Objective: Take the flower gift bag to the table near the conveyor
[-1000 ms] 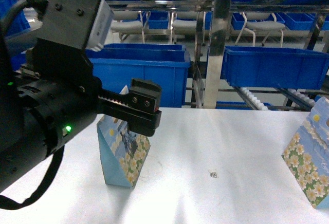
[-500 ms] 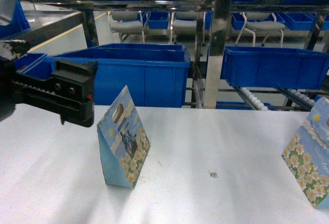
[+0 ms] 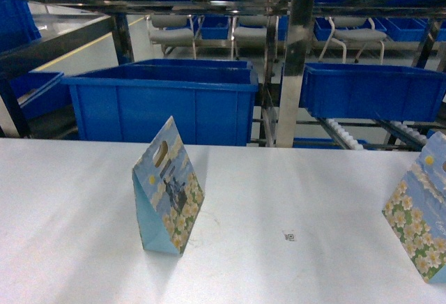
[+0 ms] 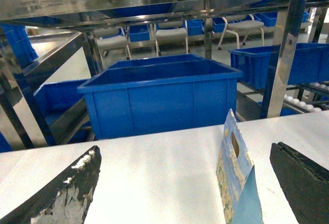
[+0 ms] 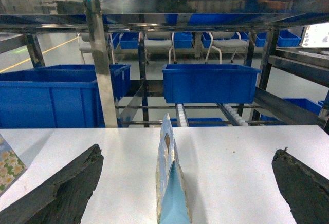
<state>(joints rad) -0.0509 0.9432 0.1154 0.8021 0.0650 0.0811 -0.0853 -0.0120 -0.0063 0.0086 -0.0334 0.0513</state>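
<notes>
Two flower gift bags stand upright on the white table [image 3: 293, 199]: one left of centre [image 3: 167, 189], another at the right edge [image 3: 418, 227]. Neither gripper shows in the head view. In the left wrist view my left gripper [image 4: 185, 149] is open, and the left bag [image 4: 237, 183] stands untouched ahead, nearer the right finger [image 4: 303, 183]. My right gripper [image 5: 188, 152] is open too, with the other bag [image 5: 171, 183] standing edge-on ahead of the gap between its fingers, untouched. The conveyor [image 3: 345, 133], a steel rack with white rollers, runs behind the table.
Big blue bins sit on the rack behind the table's far edge, one at left [image 3: 164, 102] and one at right [image 3: 373, 88]. A steel upright [image 3: 296, 60] stands between them. A small dark mark [image 3: 288, 236] lies on the tabletop.
The left arm, which hung over the left bag a second ago, has drawn back to the left and out of the head view. The bag stays standing in place.
</notes>
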